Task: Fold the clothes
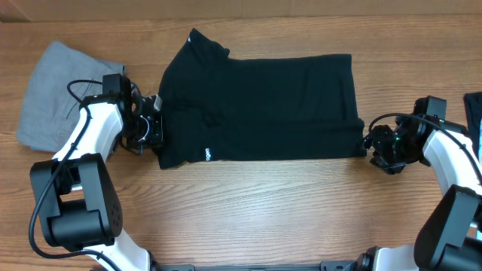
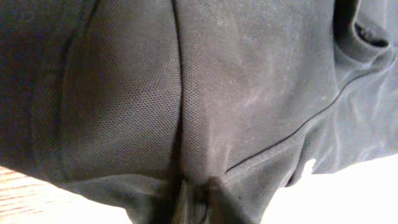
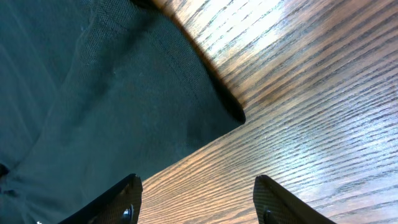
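Left gripper [image 1: 153,126] pinched tight on the left edge of the black soft fabric garment [image 1: 263,105], cloth bunched between its jaws; right gripper [image 3: 196,208] spread over the wooden table [image 3: 311,112], just off the garment's right corner; garment lies flat mid-table; light grey folded trousers [image 1: 49,94] at far left.

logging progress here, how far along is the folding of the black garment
Done: the black garment is partly folded. In hand: left gripper, jaws shut on its left edge; right gripper open beside the right corner. Left: the rest of the folding.
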`<action>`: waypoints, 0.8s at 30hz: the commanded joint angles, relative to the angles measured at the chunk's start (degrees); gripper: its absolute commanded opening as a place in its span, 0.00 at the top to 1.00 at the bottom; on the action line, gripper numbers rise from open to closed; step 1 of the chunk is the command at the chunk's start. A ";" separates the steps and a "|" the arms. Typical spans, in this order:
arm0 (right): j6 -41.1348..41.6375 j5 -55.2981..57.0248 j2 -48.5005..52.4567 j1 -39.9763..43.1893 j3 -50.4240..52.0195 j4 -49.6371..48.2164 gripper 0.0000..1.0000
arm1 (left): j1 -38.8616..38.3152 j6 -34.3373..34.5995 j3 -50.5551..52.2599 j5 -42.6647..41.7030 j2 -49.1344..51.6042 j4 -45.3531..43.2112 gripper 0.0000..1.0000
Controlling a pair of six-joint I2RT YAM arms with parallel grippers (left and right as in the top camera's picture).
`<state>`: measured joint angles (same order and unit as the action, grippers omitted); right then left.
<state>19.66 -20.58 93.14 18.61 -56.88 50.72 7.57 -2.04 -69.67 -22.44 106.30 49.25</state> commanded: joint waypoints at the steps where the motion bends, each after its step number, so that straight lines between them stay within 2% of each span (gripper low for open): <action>1: -0.17 -0.04 0.11 -0.28 0.37 0.09 0.38 | -0.13 -0.55 0.00 -1.62 -1.53 0.00 0.96; 7: -0.17 -0.04 0.11 -0.28 0.37 0.20 0.38 | 0.98 -0.81 -6.49 -0.68 -1.53 2.82 0.96; 12: -0.20 -0.04 0.11 -0.28 0.37 0.20 0.39 | 1.51 -0.74 -11.10 3.52 -1.53 3.26 0.96; 15: -0.17 -0.04 0.11 -0.28 0.37 0.15 0.38 | 1.51 -0.76 -11.82 3.58 -1.53 1.97 0.91; 17: -0.17 -0.04 0.11 -0.28 0.37 0.15 0.38 | 1.51 -0.76 -11.82 3.58 -1.53 1.57 0.81; 24: -0.17 -0.04 0.11 -0.28 0.37 0.15 0.39 | 1.51 -0.59 -11.82 6.12 -1.53 1.09 0.78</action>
<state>19.68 -20.56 93.14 18.61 -56.88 51.03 8.75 -2.11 -80.29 -17.96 106.30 50.35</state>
